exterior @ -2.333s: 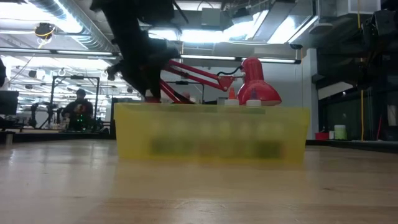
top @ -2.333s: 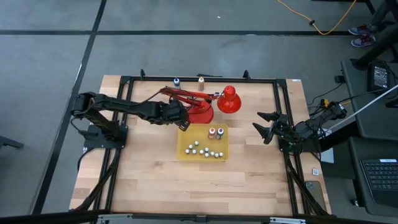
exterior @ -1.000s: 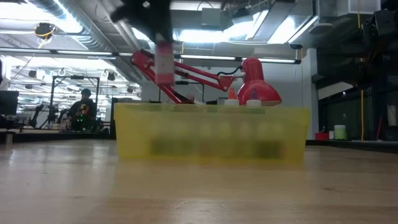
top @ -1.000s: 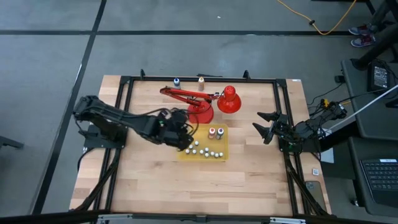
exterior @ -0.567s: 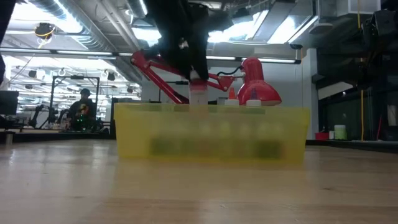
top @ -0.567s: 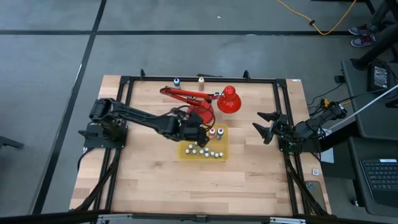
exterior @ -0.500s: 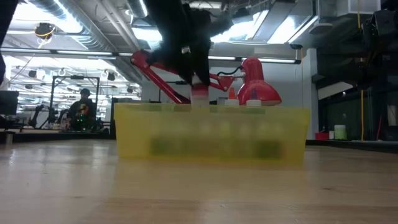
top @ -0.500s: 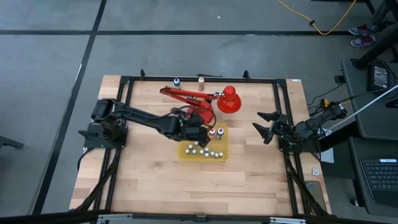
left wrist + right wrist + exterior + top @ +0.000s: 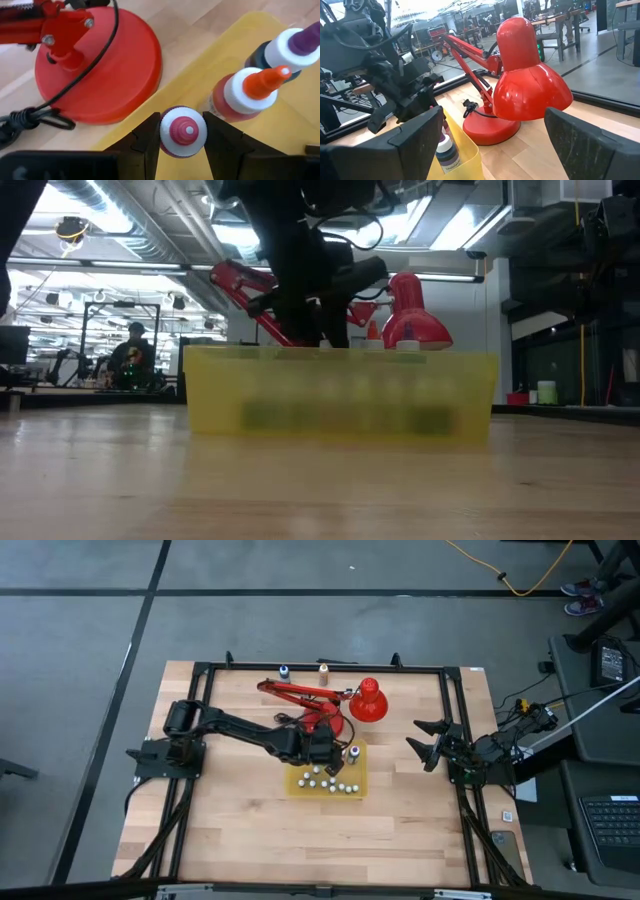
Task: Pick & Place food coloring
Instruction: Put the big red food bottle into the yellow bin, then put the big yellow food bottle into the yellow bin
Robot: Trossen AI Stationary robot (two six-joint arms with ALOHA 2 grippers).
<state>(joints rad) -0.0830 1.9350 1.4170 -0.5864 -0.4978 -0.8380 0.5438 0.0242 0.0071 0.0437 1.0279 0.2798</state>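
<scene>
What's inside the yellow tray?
The yellow tray holds small white-capped bottles, an orange-capped bottle and a purple-capped one. The left gripper holds a pink-capped bottle, covering the tray floor beneath.

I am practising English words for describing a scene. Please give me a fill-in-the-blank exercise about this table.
1. The left gripper is shut on a bottle with a ___ cap.
2. That bottle hangs over the ___ tray.
3. The desk lamp is ___ in colour.
4. The right gripper is ___ and holds nothing.

Missing words: pink; yellow; red; open
</scene>
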